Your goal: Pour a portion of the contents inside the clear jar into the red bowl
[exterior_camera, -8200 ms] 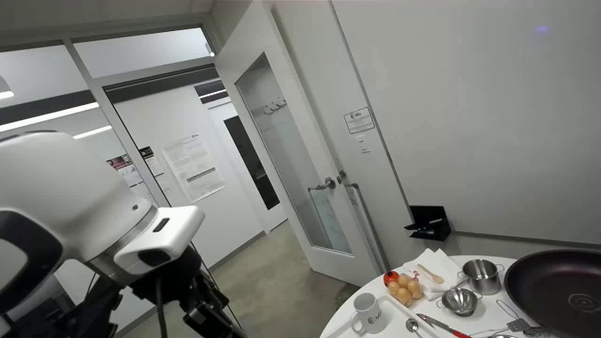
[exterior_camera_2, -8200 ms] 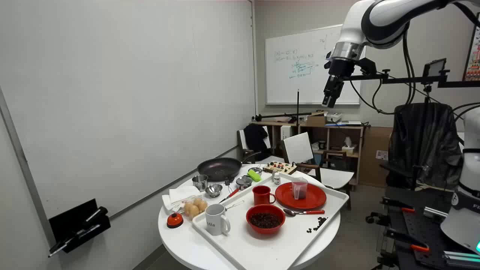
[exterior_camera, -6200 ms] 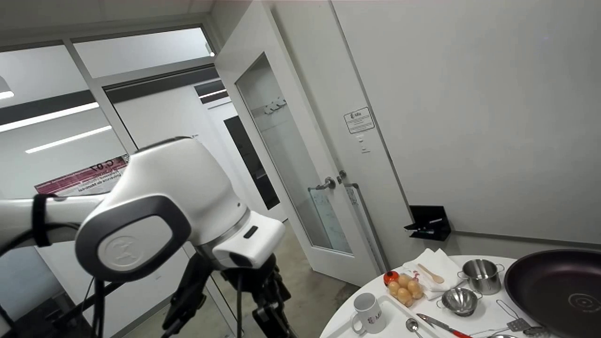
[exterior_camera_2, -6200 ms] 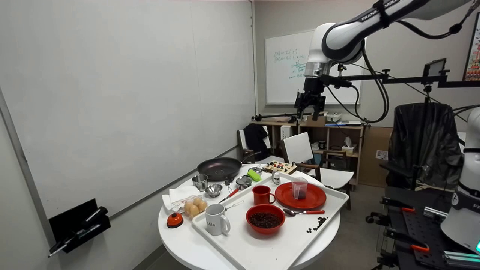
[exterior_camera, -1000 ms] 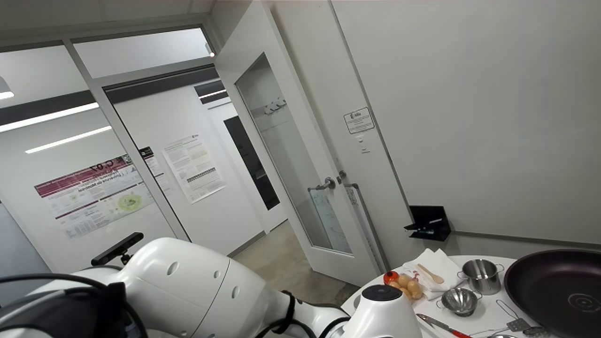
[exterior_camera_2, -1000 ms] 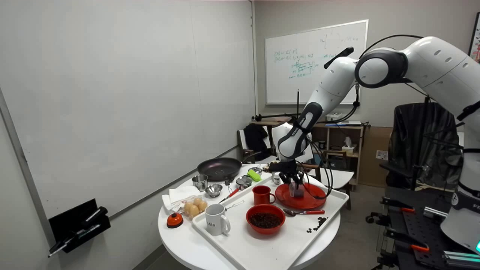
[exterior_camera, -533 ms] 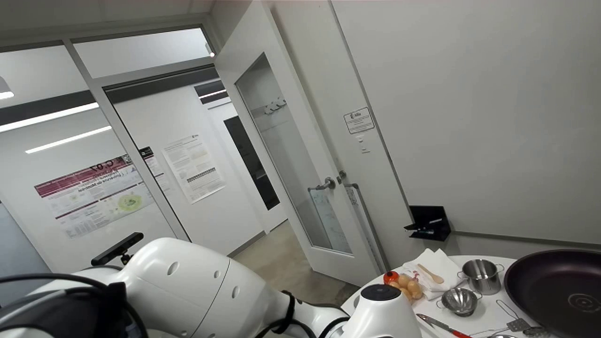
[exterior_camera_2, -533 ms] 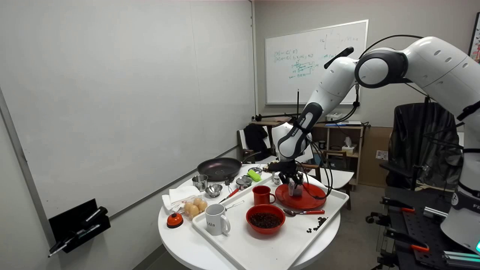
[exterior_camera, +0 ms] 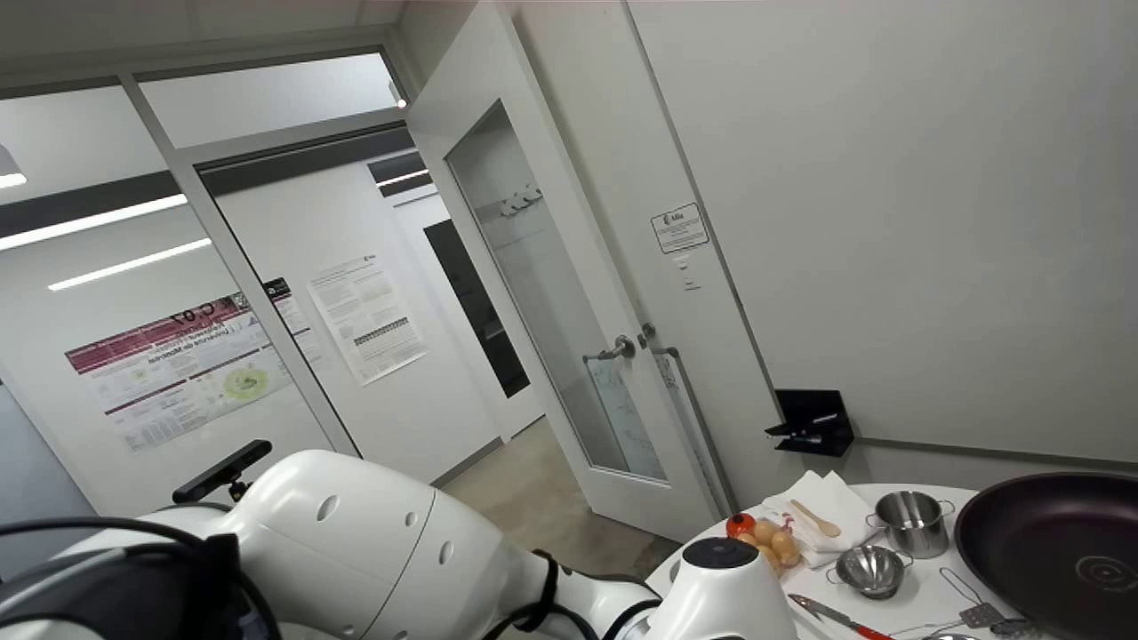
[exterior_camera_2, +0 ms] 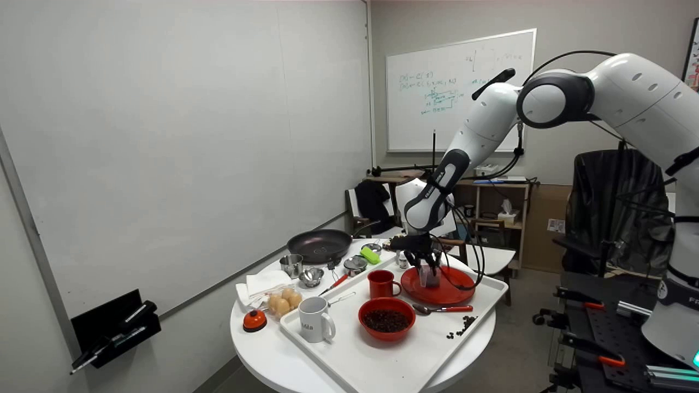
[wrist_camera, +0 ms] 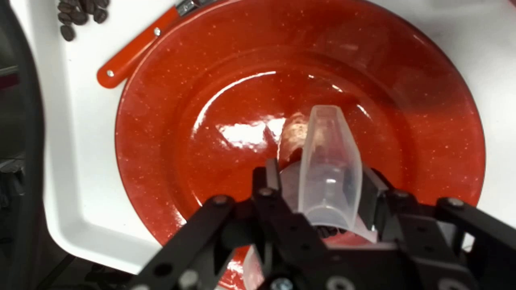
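Wrist view, tool (wrist_camera: 322, 184) straddling clear jar (wrist_camera: 329, 173)

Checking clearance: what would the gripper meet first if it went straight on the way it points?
Probably the plate beneath the gripper; the jar is between its jaws. Clearance below and any contact with the jar are unclear.
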Action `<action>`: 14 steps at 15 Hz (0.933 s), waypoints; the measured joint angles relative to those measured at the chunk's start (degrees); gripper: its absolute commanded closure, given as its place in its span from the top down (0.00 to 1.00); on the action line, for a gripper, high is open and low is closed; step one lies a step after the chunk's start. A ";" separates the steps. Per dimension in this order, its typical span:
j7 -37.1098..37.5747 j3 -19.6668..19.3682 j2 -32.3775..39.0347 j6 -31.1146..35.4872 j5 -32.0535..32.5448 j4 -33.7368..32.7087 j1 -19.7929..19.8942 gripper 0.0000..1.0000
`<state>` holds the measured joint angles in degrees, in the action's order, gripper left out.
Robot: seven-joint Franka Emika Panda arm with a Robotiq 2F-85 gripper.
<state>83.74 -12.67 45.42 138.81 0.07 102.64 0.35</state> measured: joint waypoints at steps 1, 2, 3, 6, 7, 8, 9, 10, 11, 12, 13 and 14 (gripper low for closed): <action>0.00 0.00 0.00 0.00 0.00 0.00 -0.01 0.85; 0.00 0.00 -0.01 0.00 0.00 0.00 -0.01 0.86; 0.00 -0.01 -0.04 0.04 0.00 0.00 -0.01 0.62; 0.05 -0.10 -0.37 0.82 0.00 0.14 -0.06 0.47; 0.08 -0.14 -0.53 1.28 0.00 0.22 -0.08 0.38; 0.11 -0.19 -0.67 1.83 0.00 0.29 -0.11 0.31; 0.14 -0.23 -0.80 2.38 0.00 0.38 -0.14 0.22; 0.16 -0.27 -0.90 2.86 0.00 0.47 -0.17 0.16; 0.18 -0.32 -0.98 3.12 0.00 0.52 -0.19 0.09; 0.18 -0.33 -1.04 3.27 0.00 0.55 -0.20 0.04; 0.19 -0.33 -1.07 3.35 0.00 0.56 -0.20 0.07; 0.19 -0.33 -1.11 3.36 0.00 0.57 -0.20 0.07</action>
<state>83.93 -13.00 44.31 142.18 0.07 103.22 0.14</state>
